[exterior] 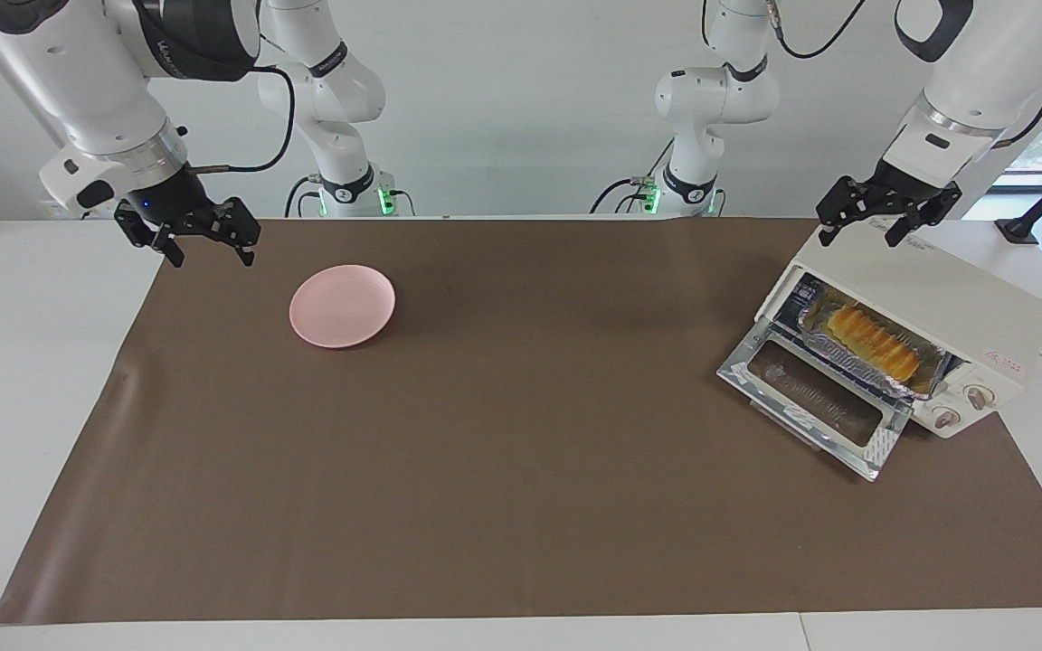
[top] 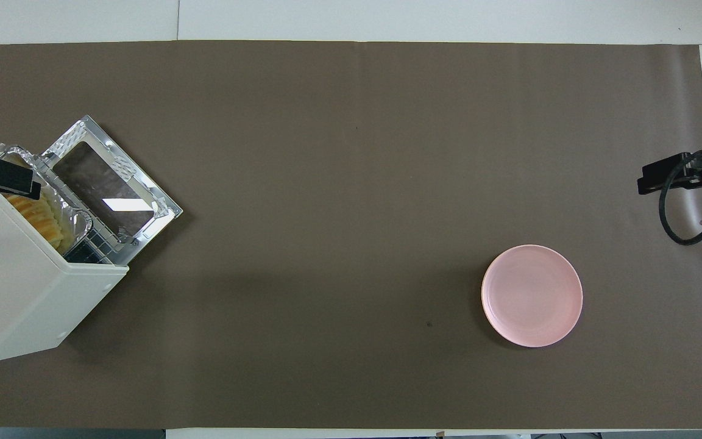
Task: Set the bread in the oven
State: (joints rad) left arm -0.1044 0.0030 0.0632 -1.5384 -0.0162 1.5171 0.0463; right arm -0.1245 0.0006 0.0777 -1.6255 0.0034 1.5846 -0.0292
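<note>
Yellow-orange bread (exterior: 874, 343) lies in a silver foil tray (exterior: 928, 376) inside the cream-white oven (exterior: 937, 303), at the left arm's end of the surface (exterior: 521, 470). Oven door (exterior: 818, 398) is dropped open. Left end effector (exterior: 886, 220) hovers over the oven's top, fingers spread, holding nothing. Right end effector (exterior: 206, 244) hangs over the brown mat's edge at the right arm's end, fingers apart, empty. Pink plate (exterior: 342, 306) sits bare, near the right end effector, well apart from the oven.

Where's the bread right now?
The bread lies in the foil tray inside the oven, whose door is down, at the left arm's end of the table; the left gripper hangs over the oven's top.
</note>
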